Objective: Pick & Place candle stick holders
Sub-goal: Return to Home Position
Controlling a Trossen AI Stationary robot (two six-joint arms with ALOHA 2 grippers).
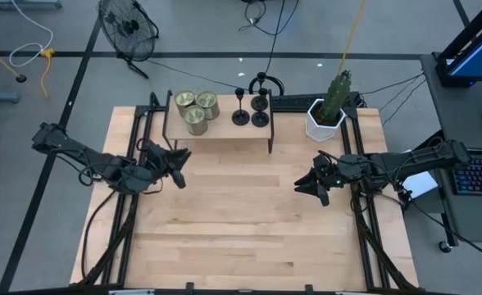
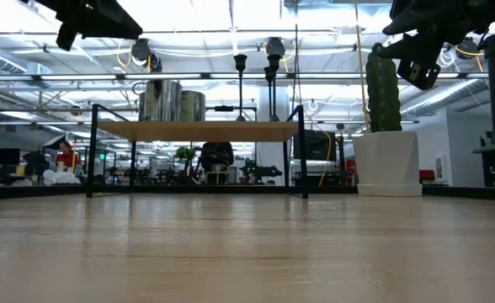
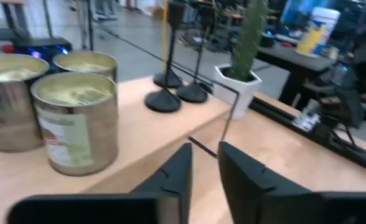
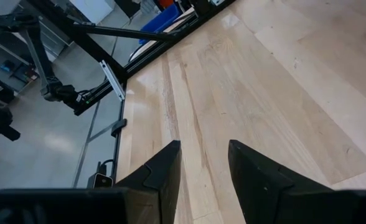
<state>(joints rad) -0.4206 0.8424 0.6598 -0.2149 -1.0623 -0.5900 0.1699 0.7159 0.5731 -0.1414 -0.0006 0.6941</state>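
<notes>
Candle stick holders (image 1: 240,117), three black ones, stand upright close together on the right part of a low shelf (image 1: 225,131) at the back of the worktop (image 1: 241,221), with three candle tins (image 1: 196,111) on its left part. Left gripper (image 3: 205,148) hovers just in front of the shelf, fingers slightly parted, empty. Right gripper (image 4: 205,146) hangs over bare worktop, fingers parted, empty. Placing looks finished; what remains is probably folding both arms home, clear of the shelf
</notes>
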